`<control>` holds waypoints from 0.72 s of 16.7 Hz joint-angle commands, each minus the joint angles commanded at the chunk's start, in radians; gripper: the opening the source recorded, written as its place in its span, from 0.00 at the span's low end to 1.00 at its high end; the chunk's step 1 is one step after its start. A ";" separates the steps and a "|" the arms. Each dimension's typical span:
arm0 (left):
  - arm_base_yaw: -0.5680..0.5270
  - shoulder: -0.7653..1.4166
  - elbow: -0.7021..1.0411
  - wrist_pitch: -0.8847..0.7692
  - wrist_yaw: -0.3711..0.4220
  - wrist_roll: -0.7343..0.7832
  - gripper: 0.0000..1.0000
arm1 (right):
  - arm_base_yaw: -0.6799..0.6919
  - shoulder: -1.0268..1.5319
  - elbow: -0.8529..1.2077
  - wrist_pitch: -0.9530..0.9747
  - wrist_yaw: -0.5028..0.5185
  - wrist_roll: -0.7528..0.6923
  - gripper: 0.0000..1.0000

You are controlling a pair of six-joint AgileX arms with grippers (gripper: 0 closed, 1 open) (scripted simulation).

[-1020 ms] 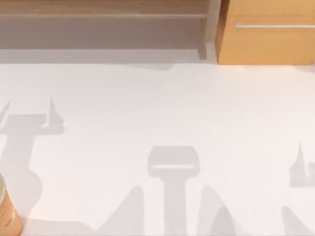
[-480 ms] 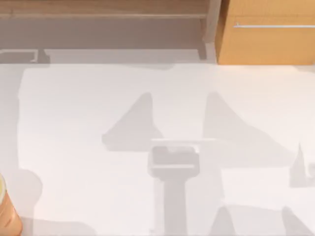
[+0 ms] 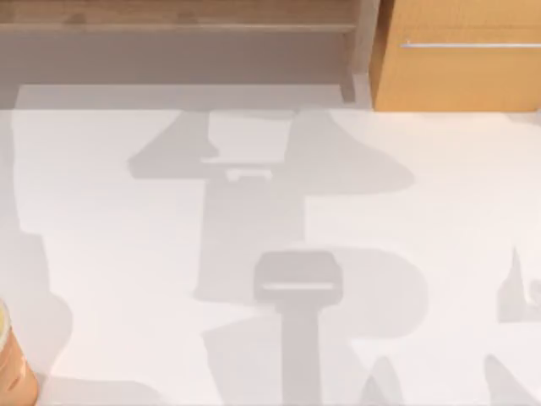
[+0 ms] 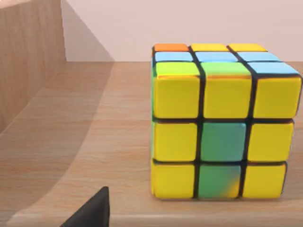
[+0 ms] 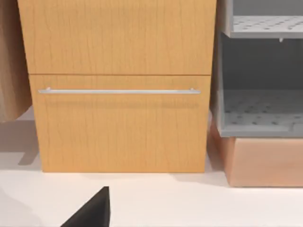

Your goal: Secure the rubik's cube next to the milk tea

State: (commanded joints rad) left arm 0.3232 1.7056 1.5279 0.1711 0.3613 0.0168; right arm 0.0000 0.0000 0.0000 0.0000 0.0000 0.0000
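Note:
The rubik's cube (image 4: 222, 127) stands on a wooden shelf board (image 4: 85, 151) in the left wrist view, its near face mostly yellow with two green squares. A dark part of my left gripper (image 4: 92, 213) juts in at the picture's lower edge, short of the cube and apart from it. The milk tea (image 3: 12, 372), a glossy tan-orange cup, sits at the front left corner of the white table (image 3: 439, 211) in the top view. A dark part of my right gripper (image 5: 92, 213) hangs over the table, facing the cabinet.
A wooden side wall (image 4: 23, 61) bounds the shelf beside the cube. At the back right stands a wooden cabinet (image 3: 456, 76) with a metal drawer handle (image 5: 118, 91). A grey perforated rack (image 5: 260, 109) sits beside it. A long shelf (image 3: 177, 42) runs along the back.
The arm shadows on the table have shifted toward the back and spread wider. The milk tea has stayed in place.

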 joint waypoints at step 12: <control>-0.029 0.101 0.153 -0.050 -0.027 -0.002 1.00 | 0.000 0.000 0.000 0.000 0.000 0.000 1.00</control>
State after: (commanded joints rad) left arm 0.2946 1.8062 1.6809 0.1213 0.3341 0.0150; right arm 0.0000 0.0000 0.0000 0.0000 0.0000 0.0000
